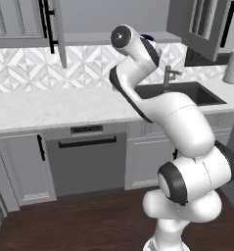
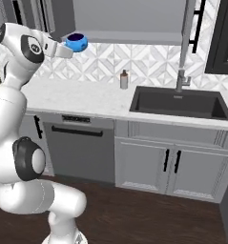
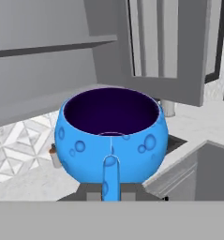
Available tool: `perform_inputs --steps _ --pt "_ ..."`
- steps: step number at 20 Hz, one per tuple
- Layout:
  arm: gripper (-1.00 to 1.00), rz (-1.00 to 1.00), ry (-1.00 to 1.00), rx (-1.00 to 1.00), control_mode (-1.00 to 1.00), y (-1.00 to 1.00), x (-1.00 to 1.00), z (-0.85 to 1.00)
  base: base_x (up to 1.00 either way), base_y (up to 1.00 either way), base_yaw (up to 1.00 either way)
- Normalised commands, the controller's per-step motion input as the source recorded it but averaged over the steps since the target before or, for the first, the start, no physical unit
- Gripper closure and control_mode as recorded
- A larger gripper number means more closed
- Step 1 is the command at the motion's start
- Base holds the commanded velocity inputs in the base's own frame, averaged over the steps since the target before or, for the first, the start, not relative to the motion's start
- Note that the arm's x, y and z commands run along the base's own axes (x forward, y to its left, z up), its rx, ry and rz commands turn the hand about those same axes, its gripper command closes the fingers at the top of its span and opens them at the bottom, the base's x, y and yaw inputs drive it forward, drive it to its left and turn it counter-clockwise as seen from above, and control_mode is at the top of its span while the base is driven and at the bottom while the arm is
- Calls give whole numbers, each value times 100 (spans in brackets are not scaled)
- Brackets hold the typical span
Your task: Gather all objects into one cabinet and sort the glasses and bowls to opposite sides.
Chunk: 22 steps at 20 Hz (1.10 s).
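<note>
In the left base view, we find the arm's upper links covering the jaws; only a dark sliver of the blue bowl (image 1: 148,37) shows at the grey cabinet (image 1: 116,37) shelf edge. In the right base view, we see the bowl (image 2: 77,43) held aloft, upright, just below the shelf (image 2: 129,37), above the surface (image 2: 77,97). In the hand view, we see the jaws shut on the bowl (image 3: 112,136), its mouth facing up; the fingertips are cut off below.
</note>
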Motion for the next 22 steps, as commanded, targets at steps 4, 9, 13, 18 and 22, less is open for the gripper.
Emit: perform_inputs --steps 4,9,13,18,22 --pt "100 0 0 0 100 0 0 0 -82 -1 17" --pt "100 0 0 0 100 0 0 0 -65 0 43" --pt "100 0 0 0 100 0 0 0 -65 0 45" --pt "100 0 0 0 100 0 0 0 -70 0 50" --pt "100 0 0 0 100 0 0 0 -62 0 55"
